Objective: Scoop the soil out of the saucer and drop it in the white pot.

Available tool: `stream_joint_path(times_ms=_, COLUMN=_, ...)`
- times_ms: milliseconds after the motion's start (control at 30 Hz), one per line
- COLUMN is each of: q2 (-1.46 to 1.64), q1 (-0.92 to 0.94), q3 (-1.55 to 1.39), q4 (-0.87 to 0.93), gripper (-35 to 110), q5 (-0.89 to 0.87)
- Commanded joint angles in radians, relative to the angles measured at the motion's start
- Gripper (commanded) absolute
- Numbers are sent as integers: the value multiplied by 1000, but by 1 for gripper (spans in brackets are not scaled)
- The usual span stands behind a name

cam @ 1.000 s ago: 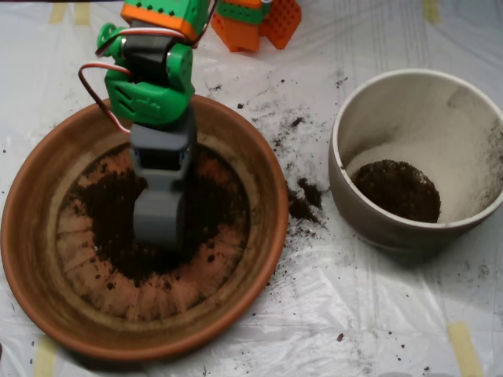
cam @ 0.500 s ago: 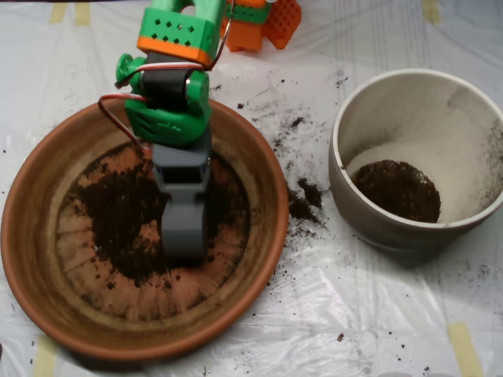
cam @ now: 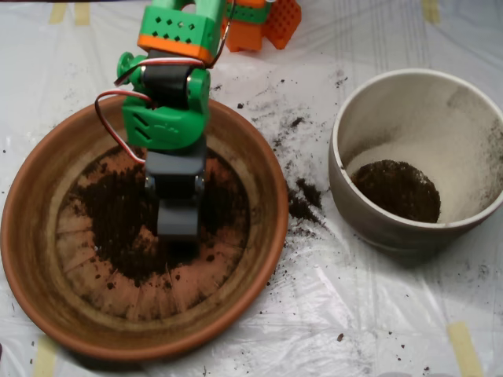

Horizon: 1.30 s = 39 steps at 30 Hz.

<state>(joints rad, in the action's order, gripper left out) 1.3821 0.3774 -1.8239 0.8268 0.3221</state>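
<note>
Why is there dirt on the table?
Some soil has spilled on the plastic sheet between the saucer and the white pot, with finer crumbs scattered around. It belongs in the pot or saucer. The tool is over the saucer's soil pile.

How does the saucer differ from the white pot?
The saucer is wide, shallow and terracotta orange; the white pot is narrower, deep and cream inside. Soil spreads over the saucer's base, while the pot holds one small heap. Both are round and stand upright.
</note>
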Motion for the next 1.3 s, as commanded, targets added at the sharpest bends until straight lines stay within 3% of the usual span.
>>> stream_joint_path(times_ms=0, q2=64, q1=21, q3=-25, q4=-48, gripper=0, q5=25)
stream_joint_path(times_ms=200, q2=124, q1=31, q3=-91, q4=-252, gripper=0, q5=55)
stream_joint_path(times_ms=567, q2=341, q1=61, q3=-268, q4=-463, gripper=-1, q5=43)
stream_joint_path(times_ms=933, q2=652, q1=-64, q3=-140, q4=-126, gripper=-1, q5=-64)
stream_joint_path(times_ms=1267, q2=701, q1=-225, q3=170, q4=169, gripper=-1, q5=-104)
